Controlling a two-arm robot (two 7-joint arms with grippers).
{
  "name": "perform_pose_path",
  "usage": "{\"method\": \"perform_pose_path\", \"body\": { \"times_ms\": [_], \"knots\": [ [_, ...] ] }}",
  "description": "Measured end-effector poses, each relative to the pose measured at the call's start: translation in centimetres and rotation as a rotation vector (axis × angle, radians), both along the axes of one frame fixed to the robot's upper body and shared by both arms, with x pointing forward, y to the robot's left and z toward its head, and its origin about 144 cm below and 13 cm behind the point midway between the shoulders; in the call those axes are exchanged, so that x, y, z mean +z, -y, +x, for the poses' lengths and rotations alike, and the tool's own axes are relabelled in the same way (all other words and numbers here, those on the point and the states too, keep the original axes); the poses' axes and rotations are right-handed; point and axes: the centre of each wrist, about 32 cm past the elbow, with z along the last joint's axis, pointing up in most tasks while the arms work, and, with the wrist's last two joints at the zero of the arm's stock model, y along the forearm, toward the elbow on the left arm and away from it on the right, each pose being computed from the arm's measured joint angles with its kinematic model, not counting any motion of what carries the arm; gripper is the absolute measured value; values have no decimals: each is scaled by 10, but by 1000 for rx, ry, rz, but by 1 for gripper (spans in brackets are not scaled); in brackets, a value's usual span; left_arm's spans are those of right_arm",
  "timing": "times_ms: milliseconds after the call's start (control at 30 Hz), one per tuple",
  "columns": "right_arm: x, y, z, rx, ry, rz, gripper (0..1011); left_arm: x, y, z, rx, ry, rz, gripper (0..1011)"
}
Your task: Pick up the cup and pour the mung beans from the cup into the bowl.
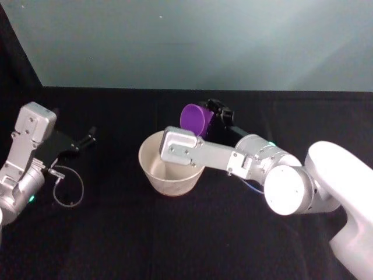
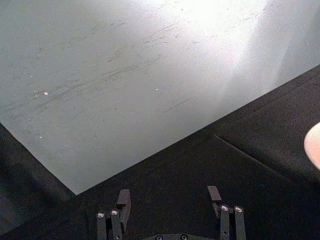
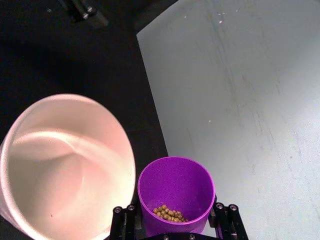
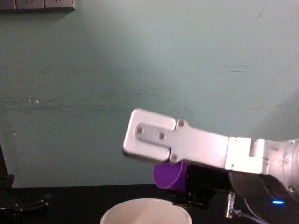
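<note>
A: Claws?
B: At left, the left claw (image 1: 86,139) hangs spread, holding nothing, over the black surface (image 1: 116,233).
A: Rightward?
B: Mid-surface stands the bowl (image 1: 152,163). Above its far rim the right claw (image 3: 174,220) grips the cup (image 1: 195,118), tilted bowlward, mung beans (image 3: 170,214) inside.

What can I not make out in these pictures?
Head view: the right arm covers part of the bowl.
Chest view: that arm hides the upper part of the cup, held in the right gripper; the edge cuts the bowl.
Left wrist view: past the left gripper, parked left, bowl cut off.
</note>
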Motion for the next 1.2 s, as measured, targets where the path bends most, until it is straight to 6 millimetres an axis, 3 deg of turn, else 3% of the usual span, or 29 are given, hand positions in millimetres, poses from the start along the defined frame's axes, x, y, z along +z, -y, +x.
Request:
{"method": "perform_pose_path", "body": {
  "times_ms": [1200],
  "knots": [
    [-7, -30, -19, 43, 170, -348, 720, 0, 0, 0, 0, 0, 0, 1000]
  ]
}}
